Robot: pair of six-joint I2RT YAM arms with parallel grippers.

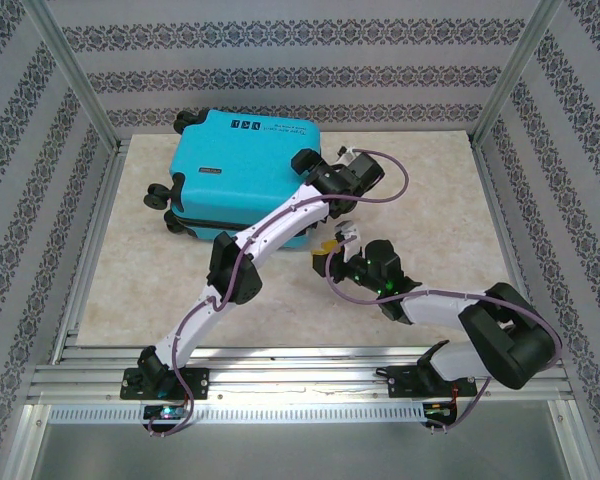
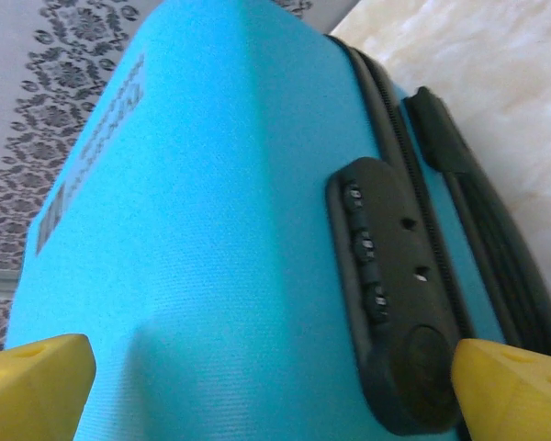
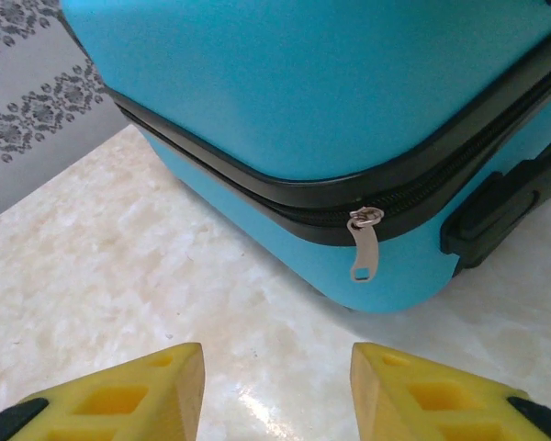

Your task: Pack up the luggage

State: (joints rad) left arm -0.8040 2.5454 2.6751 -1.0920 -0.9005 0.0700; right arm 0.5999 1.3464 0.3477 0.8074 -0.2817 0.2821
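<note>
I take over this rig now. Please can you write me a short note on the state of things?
Left tool: open, over the luggage by its combination lock, holding nothing.
Right tool: open, low over the table, facing the zipper pull at the near corner, apart from it.
The luggage lies closed at the table's far left.
Done: lid shut, zip closed where visible.
To do: confirm the zip runs fully round; contents are hidden.

The right gripper [image 3: 277, 372], jaws parted and empty, hovers over the table [image 3: 110, 266] near the luggage's [image 3: 303, 83] hanging zipper pull [image 3: 364, 248].
</note>
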